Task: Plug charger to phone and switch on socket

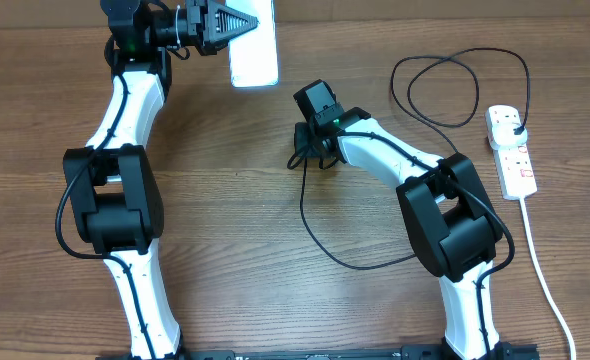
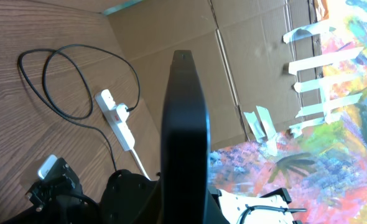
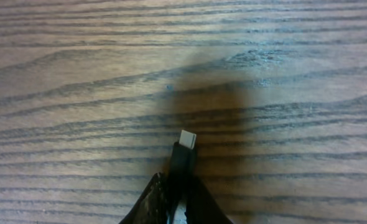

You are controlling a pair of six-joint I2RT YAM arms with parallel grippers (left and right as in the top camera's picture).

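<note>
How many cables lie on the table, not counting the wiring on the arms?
2. The thin black charger loops from the socket to the right end effector. The thick white cord runs from the socket to the near right edge of the table. None appears hidden.

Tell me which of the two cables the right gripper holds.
The thin black charger, pinched in the right gripper with its connector tip sticking out. The thick white cord lies apart, running from the socket.

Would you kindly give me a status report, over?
Left gripper shut on phone. Right gripper shut on charger, tip not yet plugged. Nothing visible between them.
</note>
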